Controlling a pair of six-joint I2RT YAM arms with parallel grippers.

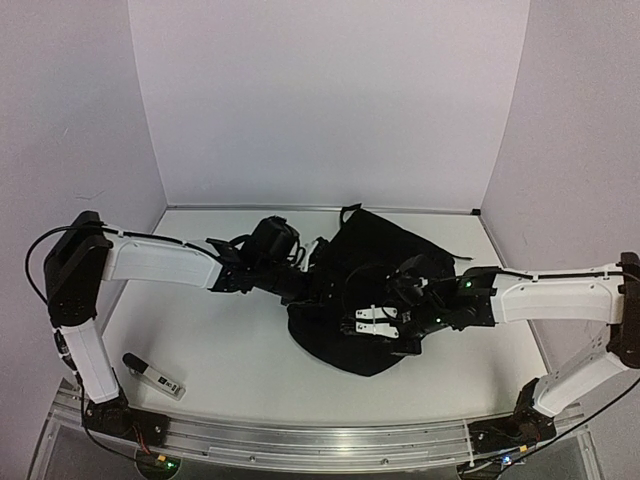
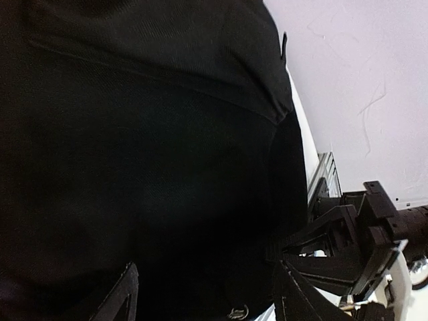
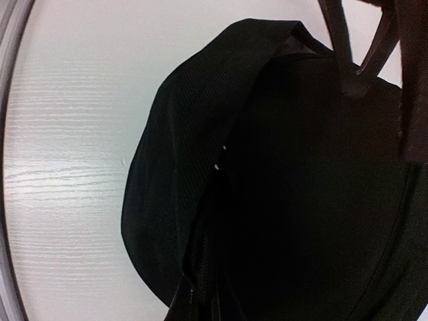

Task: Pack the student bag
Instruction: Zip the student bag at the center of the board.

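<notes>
Black cloth sits between the left hand's [image 2: 204, 284] spread fingers, likely to hold an opening for packing; the right hand [image 1: 372, 320], its grip unreadable, reaches onto the student bag [image 1: 380, 250], slumped on the desk [image 1: 200, 330] between both arms.

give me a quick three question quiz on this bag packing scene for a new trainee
1. True or false: the student bag lies in the table's far-left corner.
2. What lies by the table's near-left corner? A) a book B) a small black-and-white pen-like object C) a cup
3. In the left wrist view, what fills the space between the left fingers?
Key: 1 false; 2 B; 3 the bag's black fabric.
</notes>
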